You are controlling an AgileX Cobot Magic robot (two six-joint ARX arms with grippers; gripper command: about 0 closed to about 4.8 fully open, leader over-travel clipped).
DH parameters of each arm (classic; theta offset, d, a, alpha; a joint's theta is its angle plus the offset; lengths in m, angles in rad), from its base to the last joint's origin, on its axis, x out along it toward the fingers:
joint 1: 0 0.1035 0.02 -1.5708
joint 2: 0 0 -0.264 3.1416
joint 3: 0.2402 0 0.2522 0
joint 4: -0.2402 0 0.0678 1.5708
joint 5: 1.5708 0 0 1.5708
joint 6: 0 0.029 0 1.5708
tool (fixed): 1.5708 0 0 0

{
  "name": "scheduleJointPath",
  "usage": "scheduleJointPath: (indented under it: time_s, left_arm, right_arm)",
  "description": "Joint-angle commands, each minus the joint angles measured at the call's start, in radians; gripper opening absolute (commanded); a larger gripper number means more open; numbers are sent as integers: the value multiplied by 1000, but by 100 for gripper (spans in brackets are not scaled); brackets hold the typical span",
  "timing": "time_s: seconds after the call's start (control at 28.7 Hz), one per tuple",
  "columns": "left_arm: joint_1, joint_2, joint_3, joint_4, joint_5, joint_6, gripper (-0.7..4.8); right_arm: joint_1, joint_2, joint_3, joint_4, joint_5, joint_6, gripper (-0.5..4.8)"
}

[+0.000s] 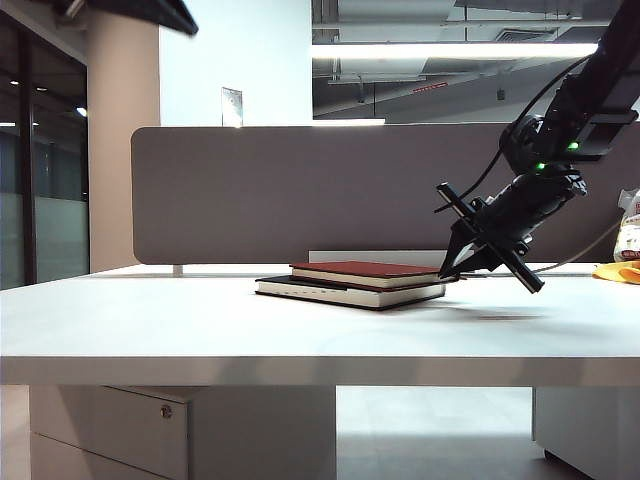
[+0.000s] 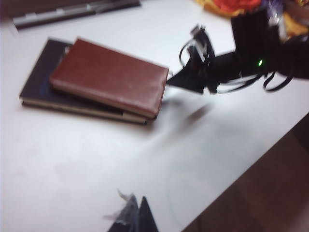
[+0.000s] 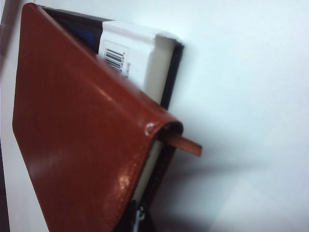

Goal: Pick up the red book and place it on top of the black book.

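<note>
Red book [image 1: 365,270] lies on black book [image 1: 340,291]; right claw [image 1: 452,268], tips together, at its corner should retreat; left claw [image 2: 136,216] unclear.

You had the red book [image 1: 366,270] lying flat on the black book [image 1: 345,291], mid-frame on the white table [image 1: 200,320], the red one shifted a bit to the right. Your right gripper [image 1: 453,270] sat at the stack's right end, tips pointing down-left, just beside the red book's edge; contact unclear, jaws shut. Its arm came in from the upper right. A grey partition [image 1: 280,190] stood behind. Something yellow [image 1: 618,271] was at the right edge. Left gripper was high up at the top left.
</note>
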Motion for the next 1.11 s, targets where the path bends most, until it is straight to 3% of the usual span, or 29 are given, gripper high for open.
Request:
scheduleJointPath:
  time_s: [0.03,1.11]
  left_arm:
    - [-3,-5,36,7,3,3,-5]
    - [-3,-5,40,-43,3,16,-5]
  right_arm:
    - [5,6,4,45,-5,19,-3]
    - [34,12,4,142,-9,75,-3]
